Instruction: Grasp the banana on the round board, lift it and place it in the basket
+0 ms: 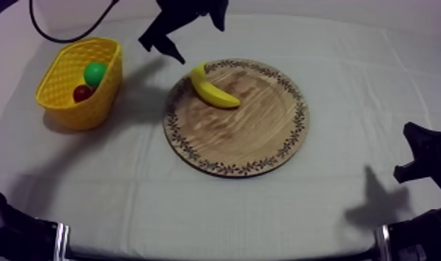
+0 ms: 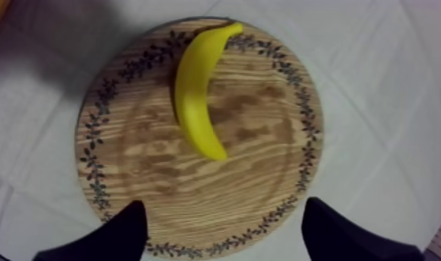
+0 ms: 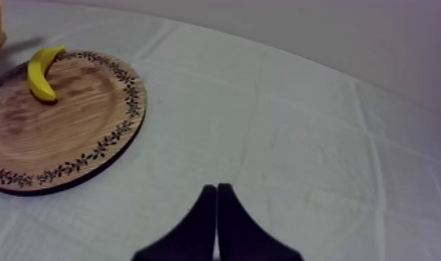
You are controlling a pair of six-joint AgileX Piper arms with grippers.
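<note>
Your right end effector (image 3: 217, 189) sits closed, near right; your left end effector (image 2: 224, 207) hangs open near the banana (image 2: 194, 97)

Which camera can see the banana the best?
The left wrist view: it looks straight down on the banana, whole and close, on the wooden board. The top view shows it smaller, by the board's rim. The right wrist view shows it far off.
</note>
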